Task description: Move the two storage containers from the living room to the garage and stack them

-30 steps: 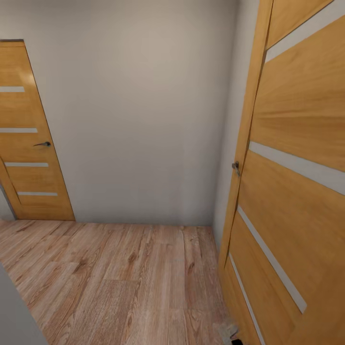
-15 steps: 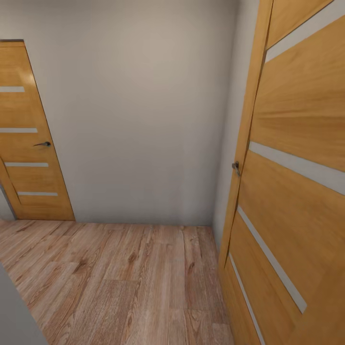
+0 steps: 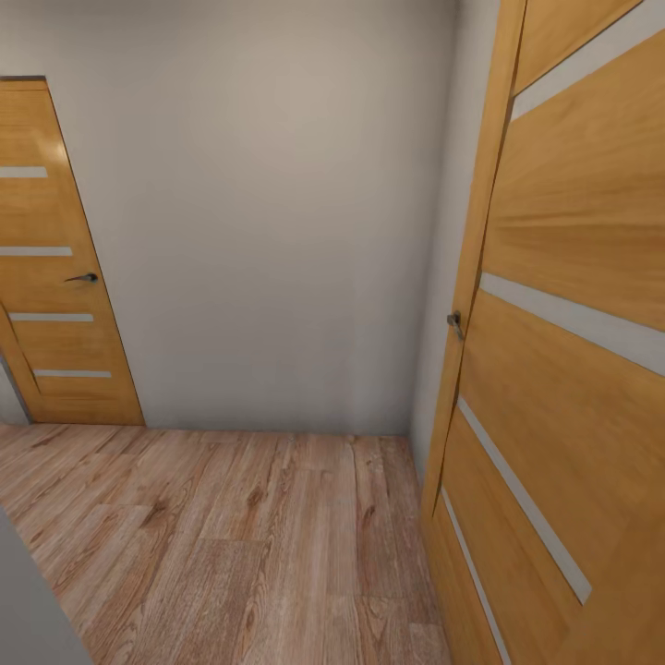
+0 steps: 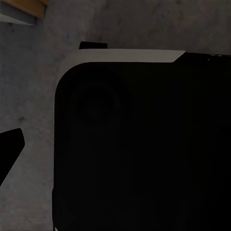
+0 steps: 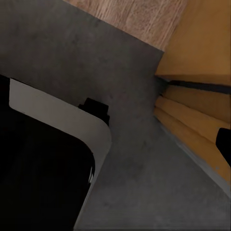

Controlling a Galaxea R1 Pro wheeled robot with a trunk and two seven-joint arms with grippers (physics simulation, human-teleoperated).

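The two storage containers are out of view. In the left wrist view, dark grey concrete floor (image 4: 29, 86) lies under my black, white-rimmed base (image 4: 139, 144), and one dark fingertip (image 4: 9, 147) pokes in at the frame's edge. The right wrist view has the same concrete floor (image 5: 72, 57) meeting light wood planks (image 5: 139, 19) at an orange door frame (image 5: 202, 43), with a dark fingertip (image 5: 224, 142) at the edge. Neither view reveals how the jaws stand.
Ahead in the head view is a small hallway with a wood plank floor (image 3: 231, 545) and a plain grey wall (image 3: 277, 231). A closed orange door (image 3: 55, 277) stands at the far left. Another orange door (image 3: 563, 369) is close on my right.
A small grey part at the bottom edge of the head view, near the right door, has gone out of sight. The rest of the scene is unchanged.
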